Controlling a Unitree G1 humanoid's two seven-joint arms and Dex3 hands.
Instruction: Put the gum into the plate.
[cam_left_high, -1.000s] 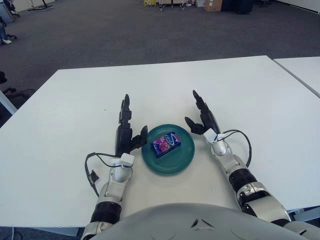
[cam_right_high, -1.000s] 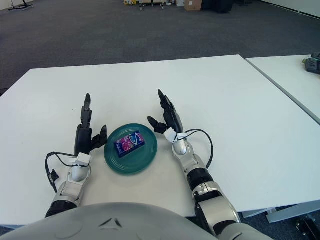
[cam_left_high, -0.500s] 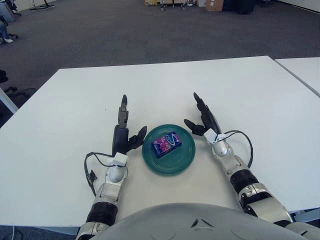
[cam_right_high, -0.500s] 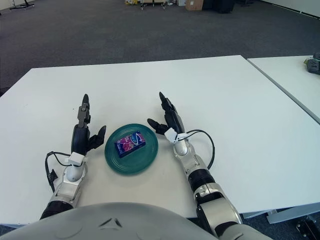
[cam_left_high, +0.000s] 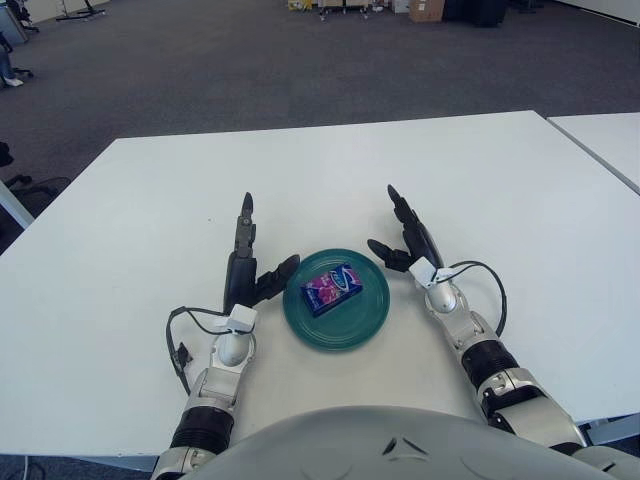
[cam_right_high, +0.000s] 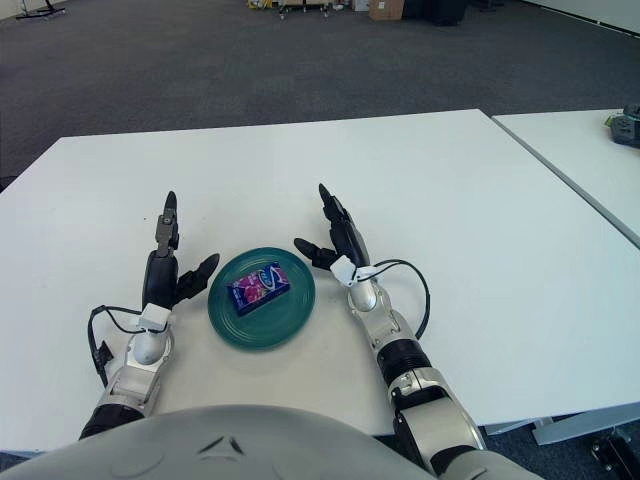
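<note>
Your white table (cam_left_high: 420, 170) carries one thing directly — a teal plate (cam_left_high: 352, 325), sitting near the front edge, about mid-width. A second white table (cam_left_high: 605, 135) shows at the far right, split from yours by a narrow gap — a dark object on it at the far right.
</note>
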